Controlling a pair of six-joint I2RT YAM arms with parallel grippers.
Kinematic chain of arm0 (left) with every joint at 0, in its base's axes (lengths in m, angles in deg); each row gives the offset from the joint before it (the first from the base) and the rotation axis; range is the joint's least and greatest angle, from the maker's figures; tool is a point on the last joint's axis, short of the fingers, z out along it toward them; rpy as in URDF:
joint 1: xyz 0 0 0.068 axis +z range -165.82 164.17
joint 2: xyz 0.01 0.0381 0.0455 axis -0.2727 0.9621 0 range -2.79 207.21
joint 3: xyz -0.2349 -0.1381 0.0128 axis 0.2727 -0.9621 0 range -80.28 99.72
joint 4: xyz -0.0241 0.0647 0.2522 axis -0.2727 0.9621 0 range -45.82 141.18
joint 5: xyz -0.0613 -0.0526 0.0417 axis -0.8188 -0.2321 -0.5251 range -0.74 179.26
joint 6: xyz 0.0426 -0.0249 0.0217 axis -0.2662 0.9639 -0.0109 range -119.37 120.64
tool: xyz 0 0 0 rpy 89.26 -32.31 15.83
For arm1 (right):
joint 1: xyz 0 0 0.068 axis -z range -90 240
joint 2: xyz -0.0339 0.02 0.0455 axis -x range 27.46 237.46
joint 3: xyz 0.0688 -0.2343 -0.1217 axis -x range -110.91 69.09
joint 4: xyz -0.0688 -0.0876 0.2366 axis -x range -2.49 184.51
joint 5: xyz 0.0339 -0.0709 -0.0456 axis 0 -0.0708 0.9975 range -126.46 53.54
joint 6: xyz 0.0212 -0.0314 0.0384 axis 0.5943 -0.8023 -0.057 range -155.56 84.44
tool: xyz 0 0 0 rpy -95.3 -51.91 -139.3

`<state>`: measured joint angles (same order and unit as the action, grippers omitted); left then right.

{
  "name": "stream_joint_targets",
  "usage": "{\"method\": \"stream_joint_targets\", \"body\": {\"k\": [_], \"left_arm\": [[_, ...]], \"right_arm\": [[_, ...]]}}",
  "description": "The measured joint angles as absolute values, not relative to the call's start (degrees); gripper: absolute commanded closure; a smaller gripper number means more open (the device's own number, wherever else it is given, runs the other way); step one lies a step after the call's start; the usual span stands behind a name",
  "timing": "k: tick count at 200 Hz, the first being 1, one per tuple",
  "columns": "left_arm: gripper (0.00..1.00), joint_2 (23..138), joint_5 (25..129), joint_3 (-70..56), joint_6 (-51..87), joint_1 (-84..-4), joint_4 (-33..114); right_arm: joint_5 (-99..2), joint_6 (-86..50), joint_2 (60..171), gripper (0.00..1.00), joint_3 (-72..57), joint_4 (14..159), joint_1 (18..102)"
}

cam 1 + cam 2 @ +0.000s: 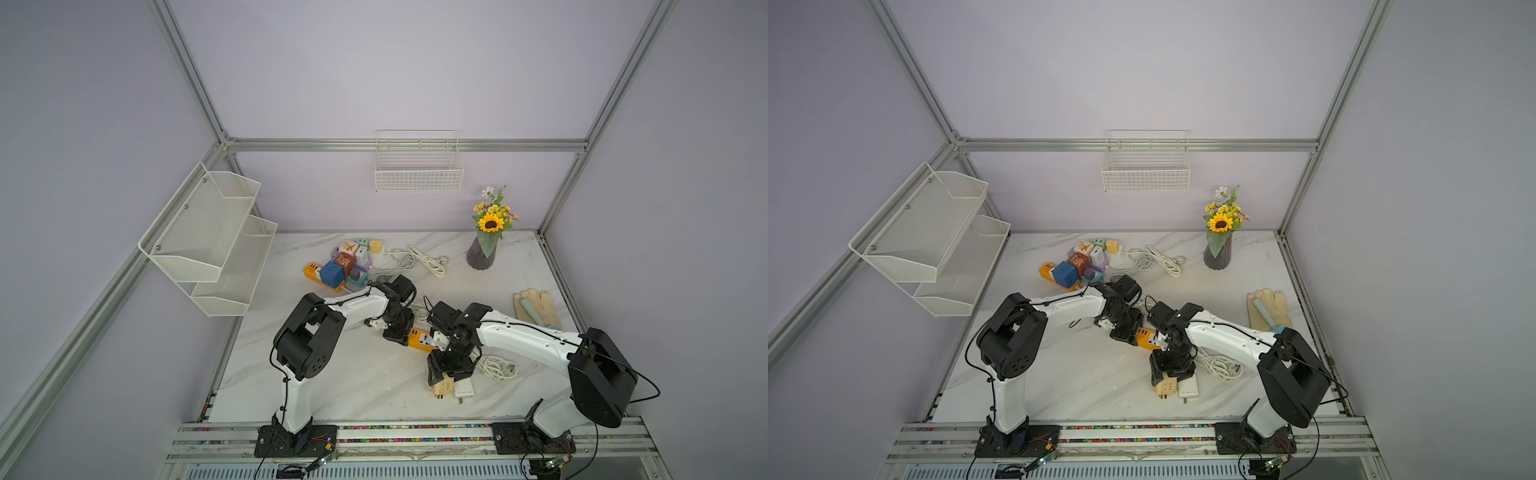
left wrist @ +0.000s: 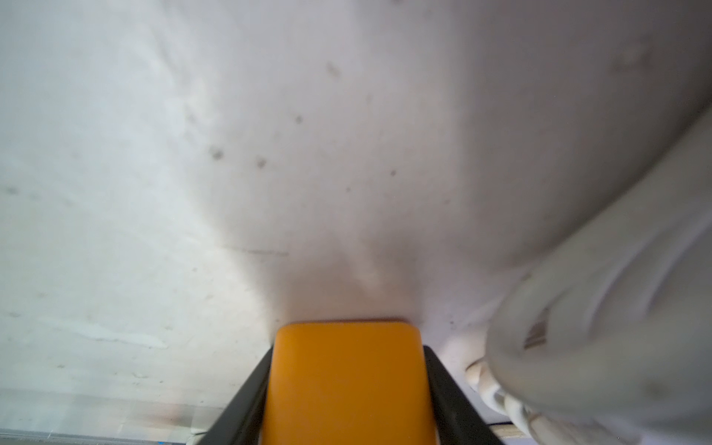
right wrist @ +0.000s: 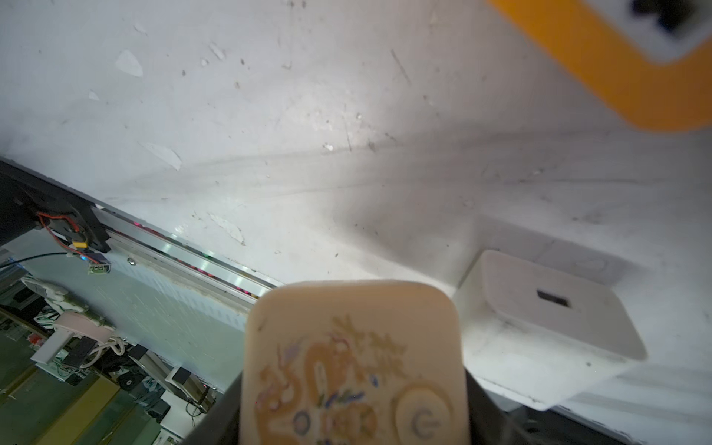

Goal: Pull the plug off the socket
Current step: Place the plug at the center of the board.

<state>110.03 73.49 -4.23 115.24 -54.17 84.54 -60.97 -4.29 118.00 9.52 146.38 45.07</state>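
The socket is an orange power strip (image 1: 420, 339) (image 1: 1149, 337) lying mid-table. My left gripper (image 1: 397, 332) (image 1: 1124, 332) is shut on its end; in the left wrist view the orange body (image 2: 346, 385) fills the space between the black fingers (image 2: 254, 385). The plug is a beige cube adapter with a dragon print (image 3: 352, 358) (image 1: 441, 388) (image 1: 1163, 387). It is apart from the strip, near the table's front. My right gripper (image 1: 446, 374) (image 3: 352, 389) is shut on it. The strip's corner (image 3: 616, 69) shows far off in the right wrist view.
A white charger (image 1: 462, 390) (image 3: 547, 327) lies right beside the beige plug. A coiled white cable (image 1: 496, 368) lies under the right arm. At the back are a pile of coloured adapters (image 1: 345, 266), loose cables (image 1: 415, 259) and a flower vase (image 1: 482, 249). Gloves (image 1: 536, 309) lie at right.
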Motion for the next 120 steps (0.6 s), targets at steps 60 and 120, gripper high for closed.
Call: {"method": "stream_joint_targets", "body": {"k": [60,120], "left_arm": [[0.84,109.77,73.76,-4.56,115.02,-54.11,84.28],[0.76,109.61,73.87,-4.80,114.87,-54.11,84.10]], "right_arm": [[-61.67,-1.49,125.41,0.53,6.46,147.78,45.09],[-61.89,-1.10,127.11,0.33,5.04,148.61,45.09]]}}
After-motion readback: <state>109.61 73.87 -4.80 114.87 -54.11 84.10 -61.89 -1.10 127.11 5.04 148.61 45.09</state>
